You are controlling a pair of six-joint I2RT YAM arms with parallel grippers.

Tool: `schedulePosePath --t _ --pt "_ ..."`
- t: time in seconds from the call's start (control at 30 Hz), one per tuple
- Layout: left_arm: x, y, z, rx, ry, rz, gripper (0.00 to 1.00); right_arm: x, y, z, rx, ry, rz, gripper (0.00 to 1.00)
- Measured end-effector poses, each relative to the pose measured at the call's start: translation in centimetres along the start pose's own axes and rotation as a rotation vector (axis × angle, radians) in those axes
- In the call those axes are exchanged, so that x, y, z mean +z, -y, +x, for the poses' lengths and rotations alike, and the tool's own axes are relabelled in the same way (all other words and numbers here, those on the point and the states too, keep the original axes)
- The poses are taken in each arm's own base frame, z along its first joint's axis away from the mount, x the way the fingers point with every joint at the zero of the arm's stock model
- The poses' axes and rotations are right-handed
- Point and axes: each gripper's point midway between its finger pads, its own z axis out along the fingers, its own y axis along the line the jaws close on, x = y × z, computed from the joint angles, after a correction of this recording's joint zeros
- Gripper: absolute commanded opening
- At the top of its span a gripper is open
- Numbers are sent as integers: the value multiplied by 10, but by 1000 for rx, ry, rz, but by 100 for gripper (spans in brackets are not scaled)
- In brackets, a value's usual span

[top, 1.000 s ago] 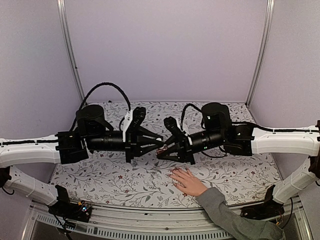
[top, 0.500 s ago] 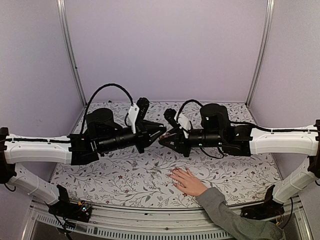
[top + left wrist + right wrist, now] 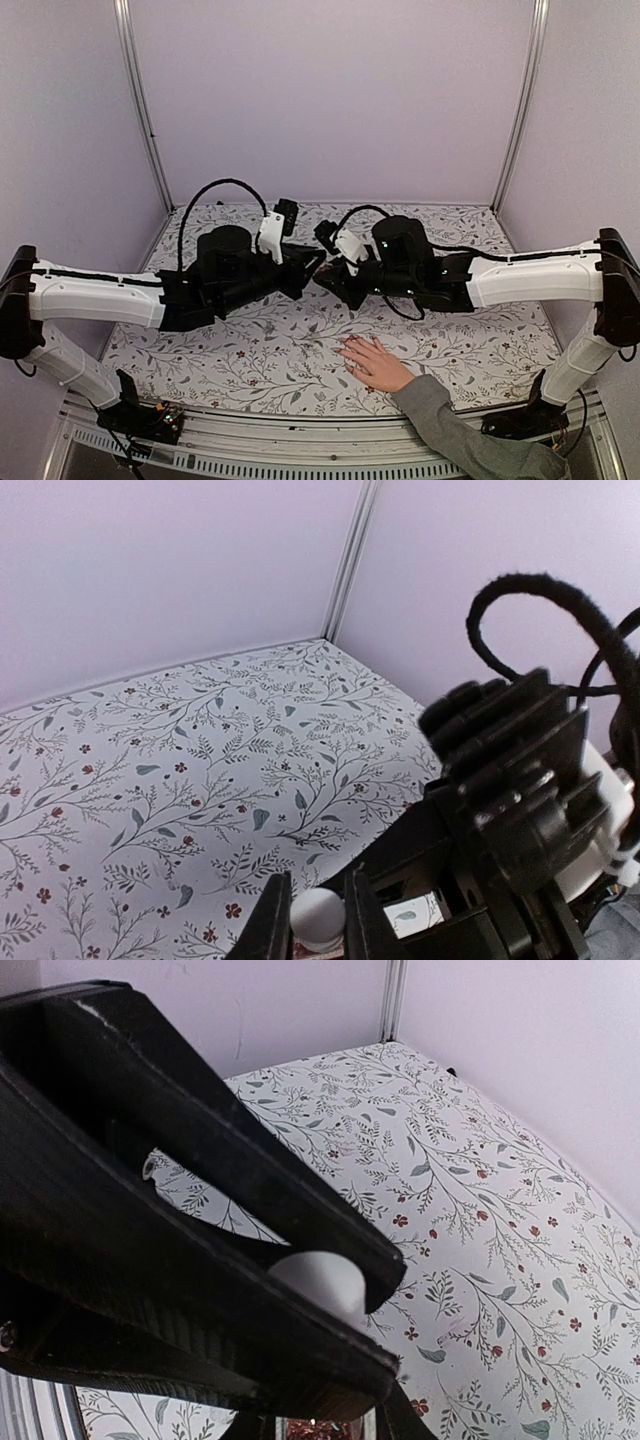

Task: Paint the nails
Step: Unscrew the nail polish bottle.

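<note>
Over the floral table (image 3: pixel 250 365), beyond the human hand (image 3: pixel 376 363), the left gripper (image 3: pixel 318 260) pinches a white cap (image 3: pixel 318 914); the right gripper (image 3: pixel 326 281) clamps the glittery bottle (image 3: pixel 316 1430).

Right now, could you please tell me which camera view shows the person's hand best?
The top external view is best. There the hand lies flat with fingers spread on the floral table, and its grey sleeve runs off toward the near edge. Neither wrist view shows the hand at all.
</note>
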Motion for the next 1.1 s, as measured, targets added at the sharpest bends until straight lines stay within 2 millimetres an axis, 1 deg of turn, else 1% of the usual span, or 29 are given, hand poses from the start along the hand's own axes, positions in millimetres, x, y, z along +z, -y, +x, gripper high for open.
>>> schedulePosePath --t 0.03,0.1,0.17,0.2,0.3,0.37,0.4,0.47,0.5,0.6,0.7,0.8,0.87,0.97,1.1 --pt "0 -1 -1 -1 3 -5 2 0 0 -1 0 3 2 0" --pt "-1 -1 -3 0 8 -5 10 1 0 -2 0 10 1 0" --pt "-3 0 -5 8 13 1 19 1 -1 -5 -1 20 -8 0" --pt "-6 1 -6 17 14 7 26 1 -4 -6 -3 26 -20 0" --pt "-18 3 -11 49 16 38 41 0 -12 -11 -4 44 -61 0" --pt "-28 5 -18 77 26 61 50 -2 -15 -9 -3 44 -82 0" --pt "-35 7 -23 86 35 85 54 -3 -16 -8 -2 43 -93 0" --pt "-48 10 -33 110 59 123 59 -7 -22 -3 0 38 -129 0" --pt "-55 11 -38 122 72 147 61 -10 -24 -3 0 38 -143 0" --pt "-73 19 -47 162 99 234 61 -19 -37 -4 -3 50 -218 0" --pt "-89 35 -49 214 98 360 56 -34 -54 -7 -15 69 -325 0" --pt "-99 53 -37 266 53 487 54 -51 -76 -14 -36 96 -460 0" --pt "-105 67 -24 301 11 588 53 -66 -93 -19 -56 118 -576 0" --pt "-113 79 -15 326 -11 685 52 -81 -111 -20 -77 131 -701 0" --pt "-122 94 -8 355 -13 788 50 -94 -125 -16 -96 130 -815 0"
